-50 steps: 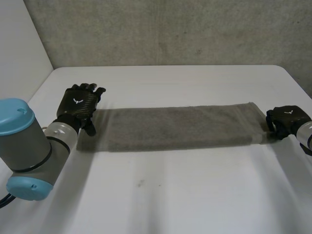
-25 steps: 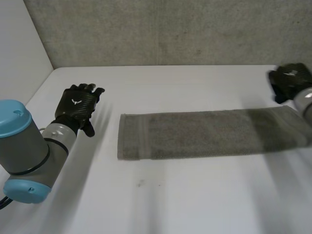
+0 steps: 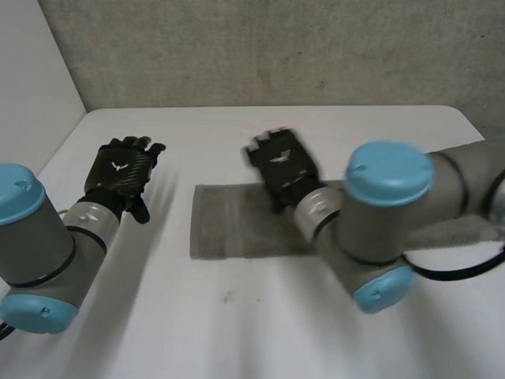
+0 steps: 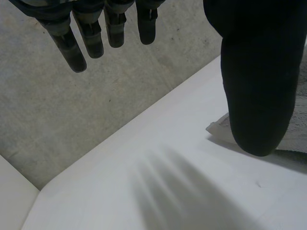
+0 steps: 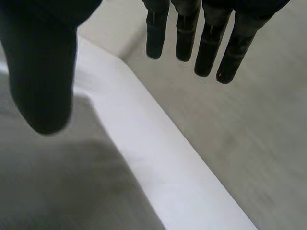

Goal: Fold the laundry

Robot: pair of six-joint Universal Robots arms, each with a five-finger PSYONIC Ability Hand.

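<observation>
A long grey towel (image 3: 229, 225) lies flat across the white table (image 3: 237, 332). Its left end shows, while my right arm (image 3: 379, 229) hides the stretch to the right. My right hand (image 3: 282, 162) hovers at the towel's far edge near the left end. In the right wrist view its fingers (image 5: 211, 38) are straight and hold nothing. My left hand (image 3: 120, 170) rests left of the towel, apart from it. Its fingers (image 4: 91, 33) are straight too, and the towel's corner (image 4: 218, 128) lies beside its thumb.
A grey concrete wall (image 3: 276, 47) runs along the table's far edge, and a white wall (image 3: 31, 87) stands at the left. Bare table lies in front of the towel and behind it.
The towel slid to the right. My right hand let go of its right end, rose, swung left to the towel's left part and opened. The left hand stayed where it was.
</observation>
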